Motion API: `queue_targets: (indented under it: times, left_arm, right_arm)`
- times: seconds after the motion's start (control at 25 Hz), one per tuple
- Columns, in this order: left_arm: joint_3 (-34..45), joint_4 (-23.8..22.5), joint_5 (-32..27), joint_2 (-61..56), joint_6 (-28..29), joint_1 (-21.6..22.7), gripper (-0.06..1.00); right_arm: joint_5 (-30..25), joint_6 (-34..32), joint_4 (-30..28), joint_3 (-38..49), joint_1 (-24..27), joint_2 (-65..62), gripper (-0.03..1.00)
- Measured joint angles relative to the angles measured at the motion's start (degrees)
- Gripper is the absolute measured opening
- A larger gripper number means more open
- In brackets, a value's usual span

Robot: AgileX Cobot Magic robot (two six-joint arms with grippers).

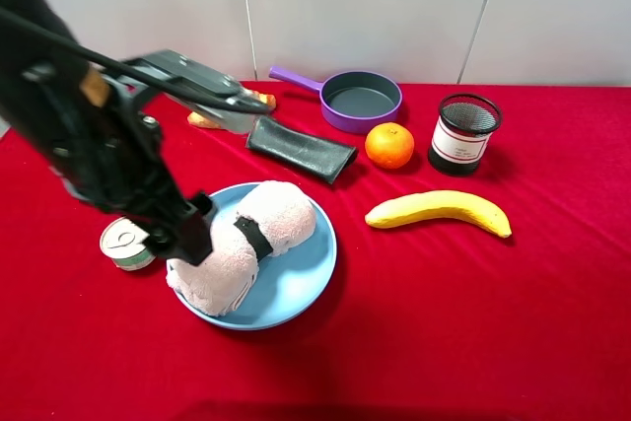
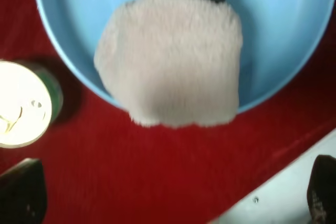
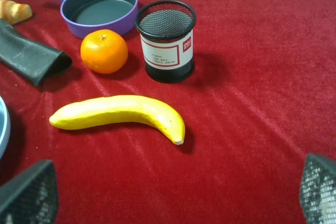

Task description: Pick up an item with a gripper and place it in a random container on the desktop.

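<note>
While the left gripper [image 2: 173,195] is hanging with its jaws spread wide and empty just above the towel's near end, a small tin can [image 1: 126,243] is sitting on the red cloth [image 1: 444,322] just beside the plate. The towel [image 1: 246,244] is lying released on the blue plate [image 1: 306,283], one end overhanging the rim toward the can. Placement is looking done; only pulling the arm clear seems left. Further right, pouch [image 1: 301,149], pan [image 1: 361,100], orange [image 1: 389,145], banana [image 1: 440,210] and mesh cup [image 1: 463,133] are resting apart. The right gripper [image 3: 173,195] is idling open, holding nothing.
</note>
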State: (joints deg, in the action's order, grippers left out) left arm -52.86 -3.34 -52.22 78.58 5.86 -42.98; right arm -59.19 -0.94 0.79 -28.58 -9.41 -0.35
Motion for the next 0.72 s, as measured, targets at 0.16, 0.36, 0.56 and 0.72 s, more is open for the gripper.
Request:
queue_targets:
  times: [0.16, 0.36, 0.56, 0.72]
  left_arm:
    - [0.9, 0.0, -5.6, -4.8, 0.7, 0.0, 0.99]
    - [3.5, 0.0, -12.1, -9.9, 2.0, 0.0, 0.99]
    - [8.6, 0.0, -13.9, -14.2, 2.3, 0.0, 0.99]
    - [12.7, 0.0, -14.1, -17.8, 2.3, 0.0, 0.99]
  right_arm:
    - [0.0, 0.0, 0.0, 0.0, 0.0, 0.0, 0.69]
    - [0.0, 0.0, 0.0, 0.0, 0.0, 0.0, 0.69]
    - [0.0, 0.0, 0.0, 0.0, 0.0, 0.0, 0.69]
    - [0.0, 0.0, 0.0, 0.0, 0.0, 0.0, 0.69]
